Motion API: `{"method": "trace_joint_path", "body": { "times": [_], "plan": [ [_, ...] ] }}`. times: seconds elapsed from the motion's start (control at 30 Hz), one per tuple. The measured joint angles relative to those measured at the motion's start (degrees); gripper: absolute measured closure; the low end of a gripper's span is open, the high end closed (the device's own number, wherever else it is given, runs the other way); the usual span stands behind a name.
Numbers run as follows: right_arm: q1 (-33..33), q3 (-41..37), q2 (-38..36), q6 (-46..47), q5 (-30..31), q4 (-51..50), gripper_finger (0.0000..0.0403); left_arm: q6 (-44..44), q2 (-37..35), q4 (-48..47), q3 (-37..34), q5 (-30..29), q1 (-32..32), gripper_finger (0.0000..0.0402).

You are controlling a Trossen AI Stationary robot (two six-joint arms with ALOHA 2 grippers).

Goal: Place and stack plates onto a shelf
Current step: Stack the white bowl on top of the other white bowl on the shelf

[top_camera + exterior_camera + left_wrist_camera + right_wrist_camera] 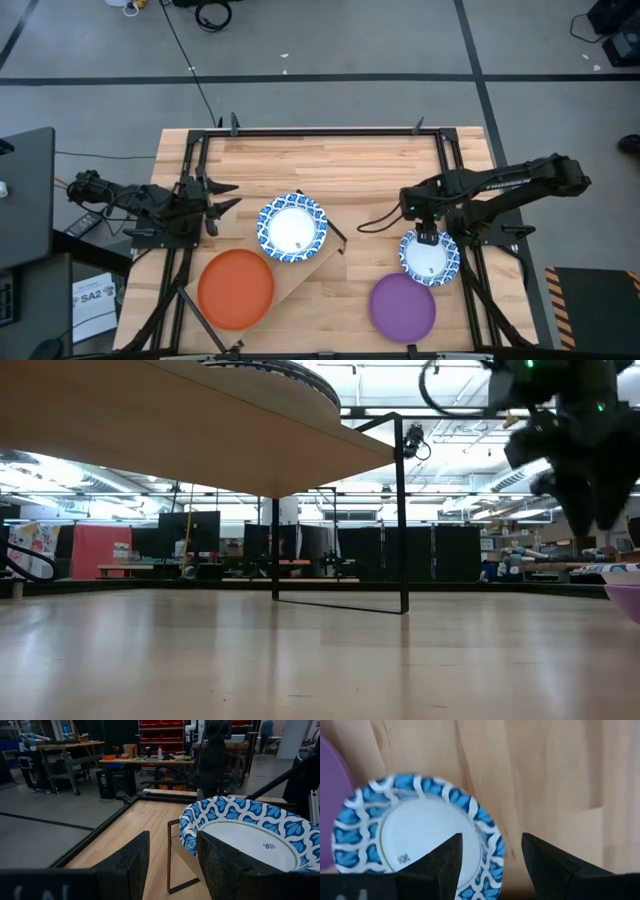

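Note:
A blue-and-white plate (292, 228) and an orange plate (236, 288) lie flat on the shelf (320, 262), a light wood board on thin black legs (402, 510). A second blue-and-white plate (432, 258) lies flat on the table beside a purple plate (403, 306). My right gripper (428, 238) hangs open just above this second plate (415, 840), pointing down. Its rim (490, 845) lies under the gap between the fingers, with no touch showing. My left gripper (225, 203) stands open and level at the table's left, facing the shelf's blue-and-white plate (250, 830).
A black metal frame (320, 132) runs round the slatted table top. The purple plate (330, 795) lies close beside the right gripper's plate. In the low view the shelf's underside (150, 420) spans the upper left. Bare wood shows at the table's far side (340, 170).

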Motion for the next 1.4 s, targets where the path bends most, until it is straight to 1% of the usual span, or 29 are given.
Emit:
{"method": "trace_joint_path", "body": {
  "times": [0.17,0.33,0.67,0.73,0.83,1.07,1.23,1.4],
  "plan": [
    [-0.10,-5.20,0.00,-0.17,-1.19,2.48,0.0192,0.02,0.02,0.00,0.00,0.00,0.00,0.0233],
    [-0.10,-7.84,0.07,0.44,-4.00,3.91,0.0192,0.04,0.02,0.00,0.00,-0.02,0.00,0.0233],
    [-0.10,-8.12,1.87,2.34,-2.57,4.85,0.0192,0.04,0.02,0.00,0.02,-0.01,0.00,0.0233],
    [-0.10,-8.12,2.72,3.01,-1.53,4.94,0.0192,0.07,0.02,0.00,0.02,-0.02,0.00,0.0233],
    [-0.12,-8.12,4.58,3.36,-0.50,5.21,0.0192,0.07,0.02,-0.02,0.02,0.00,0.00,0.0233],
    [-0.11,-8.12,10.31,3.34,-0.52,5.22,0.0195,0.09,0.02,-0.04,0.02,-0.01,0.00,0.0233],
    [-0.10,-8.15,13.21,3.32,-0.54,5.33,0.0220,0.11,0.02,-0.09,0.02,-0.02,0.00,0.0233],
    [-0.12,-8.15,13.52,3.17,-0.78,5.36,0.0267,0.11,0.02,-0.15,0.02,0.00,0.00,0.0233]
  ]
}}
